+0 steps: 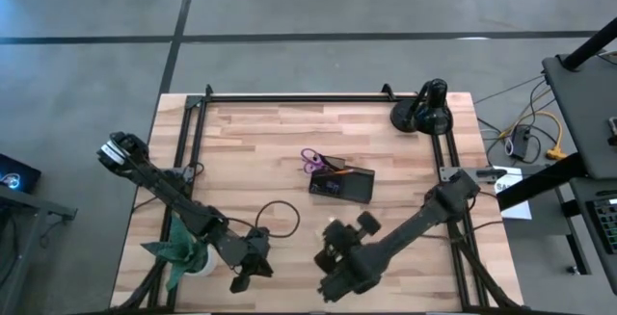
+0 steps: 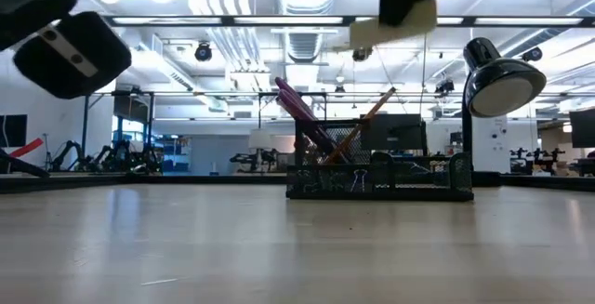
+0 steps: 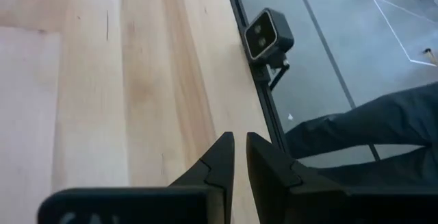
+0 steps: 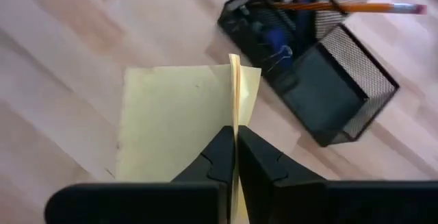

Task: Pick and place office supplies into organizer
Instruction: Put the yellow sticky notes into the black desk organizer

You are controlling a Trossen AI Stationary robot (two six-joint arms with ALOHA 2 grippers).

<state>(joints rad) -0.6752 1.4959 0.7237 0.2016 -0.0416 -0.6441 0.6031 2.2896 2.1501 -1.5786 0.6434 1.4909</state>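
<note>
Wooden counter [image 1: 260, 151], black mesh organizer [image 1: 342, 184] at its middle with purple-handled scissors [image 1: 310, 160] and orange pencil [image 4: 342, 7] inside, right pincer [image 4: 235, 157] clamped on yellow sticky-note pad [image 4: 178, 118] near the organizer, left pincer [image 3: 238, 161] narrow, empty, farther off.

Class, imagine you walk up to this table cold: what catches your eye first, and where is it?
First, the right end effector, shut on a yellow sticky-note pad, raised over the table's near side. Next, the dark mesh organizer mid-table, with purple scissors and an orange pencil sticking out. The left end effector waits shut near the front edge.
</note>
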